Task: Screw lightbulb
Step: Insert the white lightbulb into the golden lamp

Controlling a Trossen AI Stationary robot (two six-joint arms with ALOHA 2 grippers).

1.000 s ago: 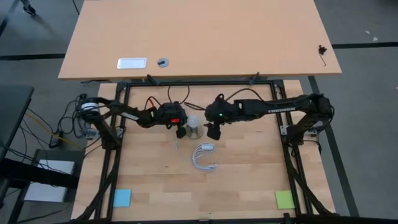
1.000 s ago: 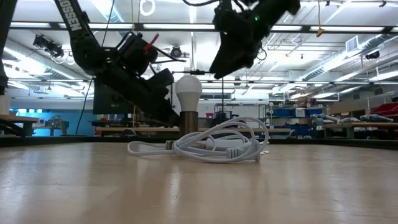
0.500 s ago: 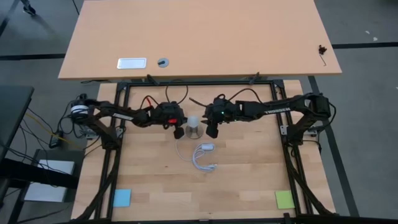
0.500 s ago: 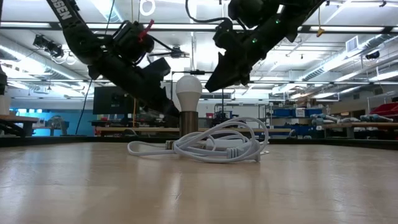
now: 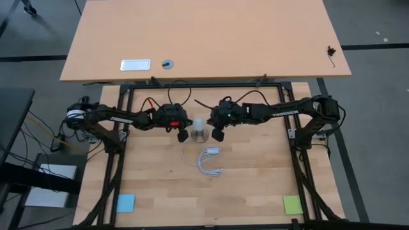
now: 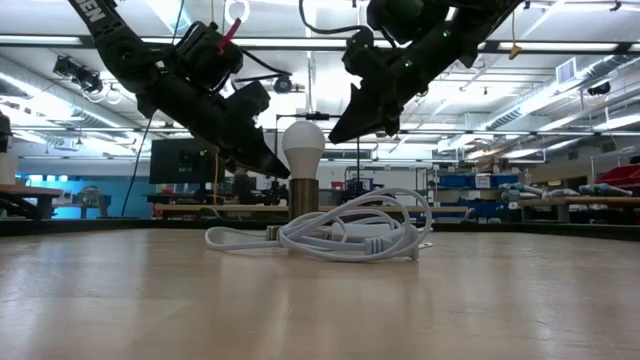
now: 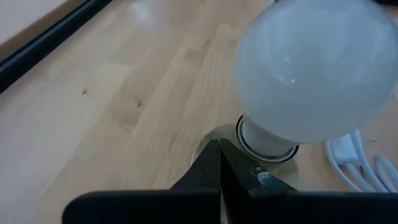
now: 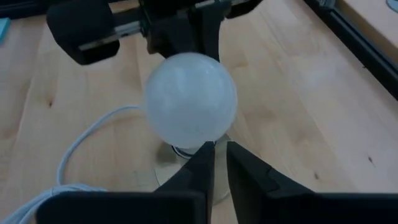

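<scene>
The white frosted lightbulb (image 5: 200, 124) stands upright with its base in the round silvery socket (image 5: 202, 134), which rests on the wooden table (image 5: 255, 185). It also shows in the low view (image 6: 303, 147). My left gripper (image 5: 181, 135) is shut and hangs just left of the bulb, above the table (image 6: 272, 168). In its wrist view (image 7: 219, 158) the bulb (image 7: 314, 68) lies ahead of the fingertips. My right gripper (image 5: 217, 134) is shut but for a narrow slit and hangs just right of the bulb (image 6: 334, 134). Its wrist view (image 8: 220, 155) looks at the bulb (image 8: 190, 99).
A coiled white cord (image 5: 209, 163) with a small plug lies on the table just nearer than the socket (image 6: 340, 235). A blue note (image 5: 125, 202) and a green note (image 5: 293, 204) lie at the near corners. A black frame (image 5: 121, 128) borders the table.
My left gripper has risen from beside the socket and drawn back a little toward the table's left edge. My right gripper has come down and tipped toward the bulb's right side. The bulb and socket have stayed in place.
</scene>
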